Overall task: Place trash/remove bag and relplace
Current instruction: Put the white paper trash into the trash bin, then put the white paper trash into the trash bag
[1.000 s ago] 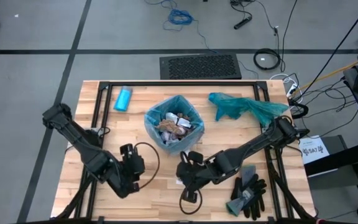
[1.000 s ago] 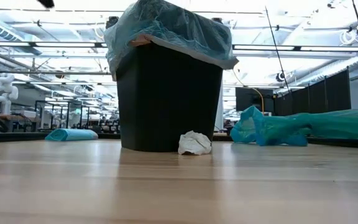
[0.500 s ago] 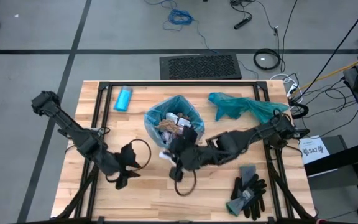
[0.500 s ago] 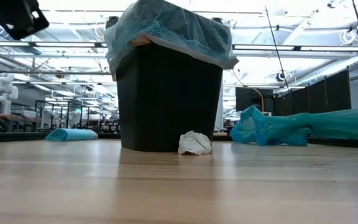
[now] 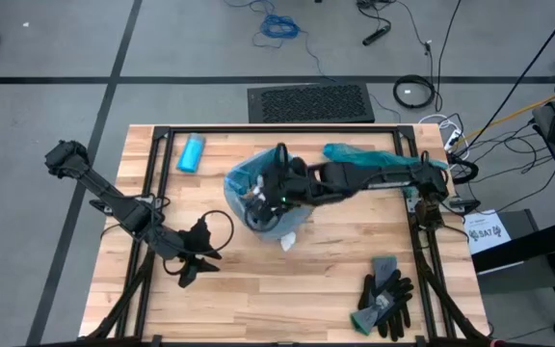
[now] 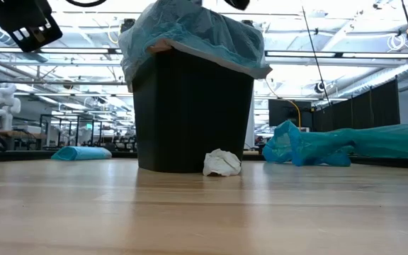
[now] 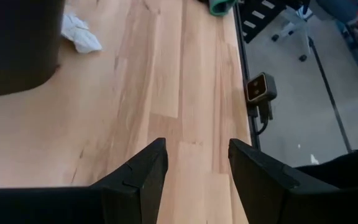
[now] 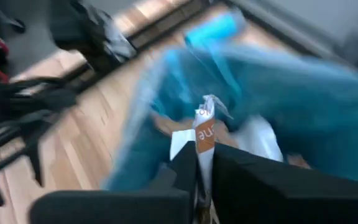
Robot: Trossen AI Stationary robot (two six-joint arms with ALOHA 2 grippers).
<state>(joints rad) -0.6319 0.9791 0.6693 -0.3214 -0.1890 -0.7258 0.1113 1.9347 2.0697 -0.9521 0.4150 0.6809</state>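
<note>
A black bin lined with the pale-blue bag stands mid-table, with brown and white trash inside. A white crumpled wad lies on the table at the bin's near side, also seen in the low view. My right gripper hovers over the bin opening, shut on a white-and-orange wrapper scrap. My left gripper is open above bare table at the bin's near left. My right gripper pinches the white-and-orange wrapper scrap between its two fingers. The scrap's free end sticks out past the fingertips. It is lifted clear, above the bag's opening and the trash in it.
A darker teal-green bag lies right of the bin near the far edge. A light-blue roll of bags lies at the far left. Black-and-grey gloves sit at the near right. Bare wood spreads along the near side.
My right gripper has risen from the table's near side and swung toward the far edge, ending over the bin opening. My left gripper has stayed about where it was. The white wad has stayed put.
</note>
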